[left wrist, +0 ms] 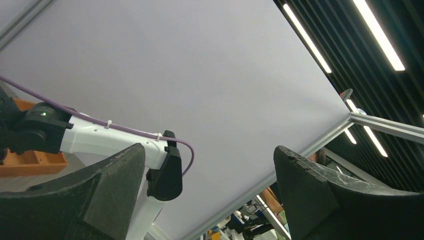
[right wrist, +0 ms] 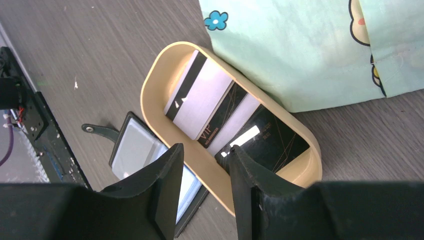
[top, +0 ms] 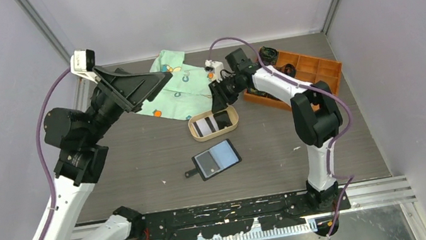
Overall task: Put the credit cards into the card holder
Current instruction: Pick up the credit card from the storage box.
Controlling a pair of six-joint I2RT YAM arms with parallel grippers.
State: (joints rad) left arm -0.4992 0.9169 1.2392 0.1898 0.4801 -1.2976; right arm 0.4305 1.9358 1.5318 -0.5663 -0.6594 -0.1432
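Right pincer narrowly parted, left pincer spread, "VIP" credit card in tray.

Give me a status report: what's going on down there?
Left gripper open, raised clear. Right gripper open over the tan tray. Credit cards in tray; card holder lies open beside it. Nothing covers the cards.

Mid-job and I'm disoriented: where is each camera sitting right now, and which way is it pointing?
Top external: above and behind the bases, looking down on the table; both arms show, with the tray, card holder and cloth.
Left wrist: on the raised left arm, tilted up at wall and ceiling lights; left fingers frame it, the right arm shows at left.
Right wrist: above the tray, looking down at the credit cards; right fingers at bottom.
Shared: top and right wrist both show tray, cards, card holder.
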